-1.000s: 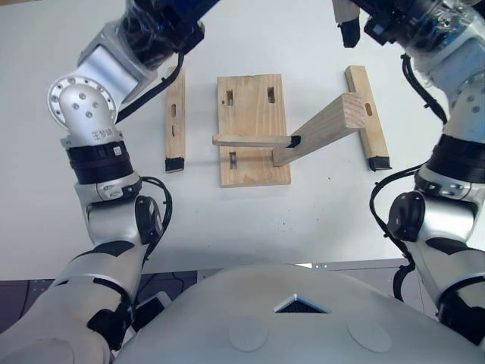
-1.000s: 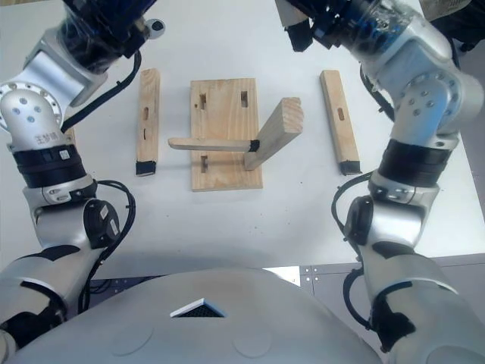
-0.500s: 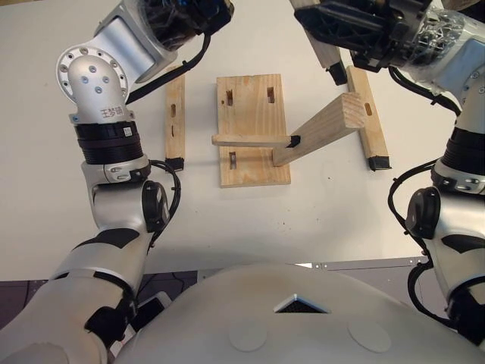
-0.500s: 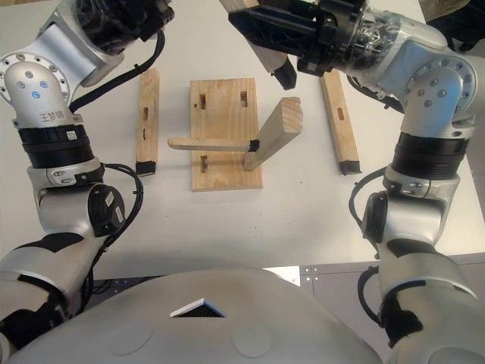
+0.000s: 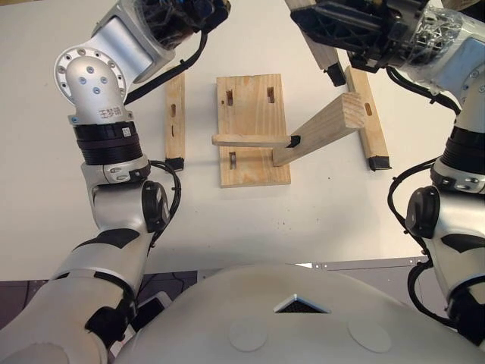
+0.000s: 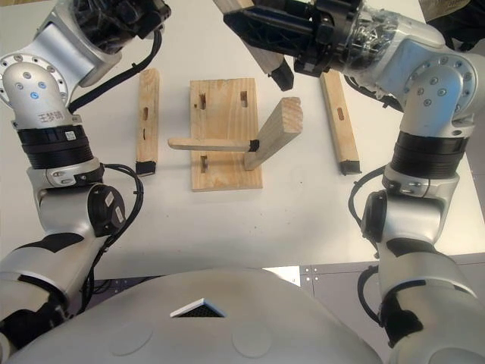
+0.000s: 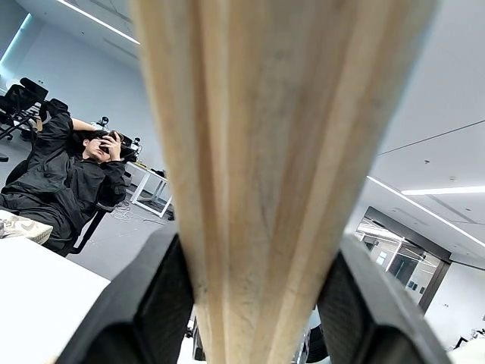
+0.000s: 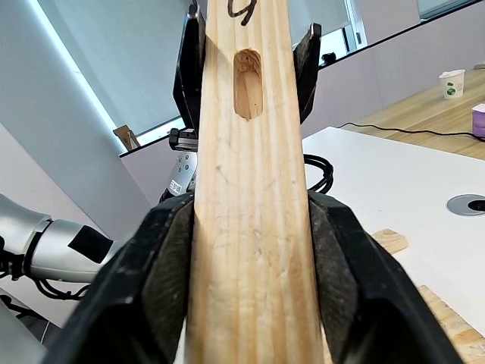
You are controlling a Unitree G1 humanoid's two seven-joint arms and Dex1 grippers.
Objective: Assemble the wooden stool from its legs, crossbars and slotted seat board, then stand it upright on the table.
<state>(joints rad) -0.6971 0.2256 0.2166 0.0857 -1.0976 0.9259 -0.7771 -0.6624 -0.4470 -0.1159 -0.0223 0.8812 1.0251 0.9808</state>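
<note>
The flat slotted seat board lies mid-frame on the white surface. A square leg slants up from it, with a thin crossbar jutting left. The left loose leg and right loose leg flank it. Top right, my right claw clamps a pale slotted leg. Top left, my left claw pinches a grainy wooden piece.

White table, seat board robot-side of right gripper, one leg (dark-capped) well left of it, other leg just right.
</note>
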